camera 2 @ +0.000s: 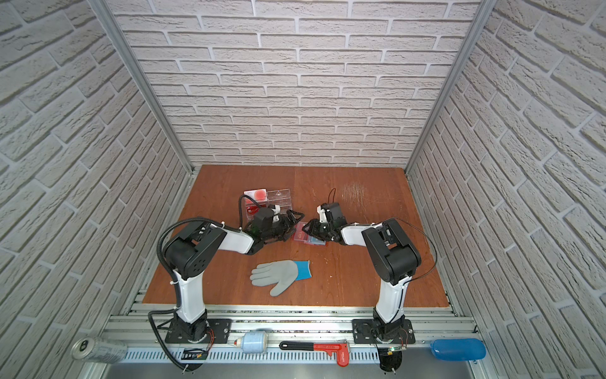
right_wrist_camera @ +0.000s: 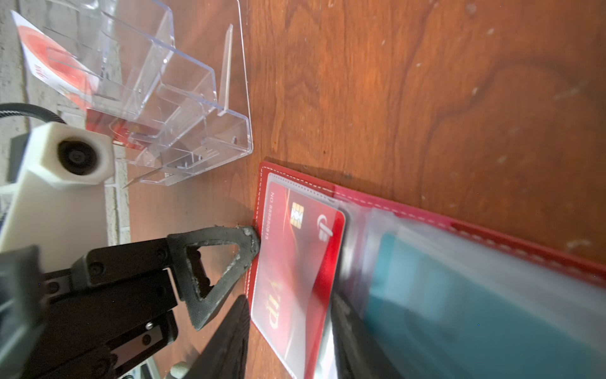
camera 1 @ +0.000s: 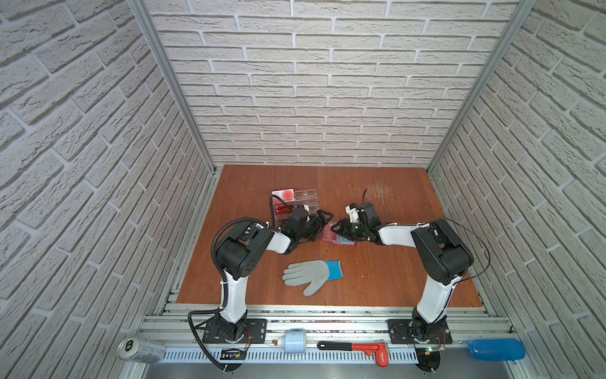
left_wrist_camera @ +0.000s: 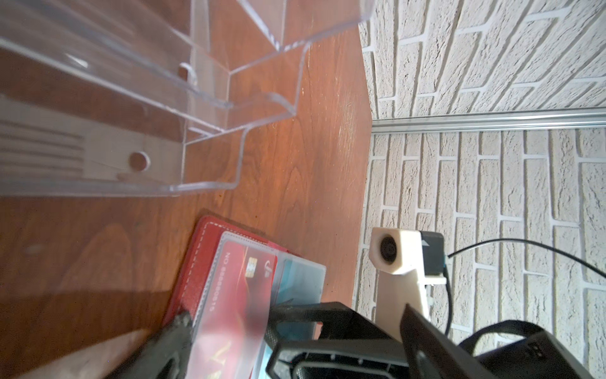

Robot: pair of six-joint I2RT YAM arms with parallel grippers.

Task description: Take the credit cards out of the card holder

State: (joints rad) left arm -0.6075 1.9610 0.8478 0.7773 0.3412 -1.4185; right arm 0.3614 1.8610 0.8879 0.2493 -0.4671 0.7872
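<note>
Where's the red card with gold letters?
Look at the middle of the wooden table, where an open red card holder lies. The red card is tucked inside it. A gold chip and gold lettering set it apart from the blue card beside it.

The card holder [right_wrist_camera: 377, 200] is red with white stitching, the VIP card [right_wrist_camera: 301, 259] red-and-gold, the second card [right_wrist_camera: 426, 295] teal.

We see a reddish-brown wooden counter [camera 1: 377, 282], with pale scratches toward its far right. Three things lie directly on it. A clear acrylic tiered stand [camera 1: 306, 201] sits left of the middle, toward the back. The dark red card holder [left_wrist_camera: 196, 272] lies open, near the stand's front corner. A grey glove [camera 1: 306, 274] with a blue cuff lies nearer the front, seemingly flat.
</note>
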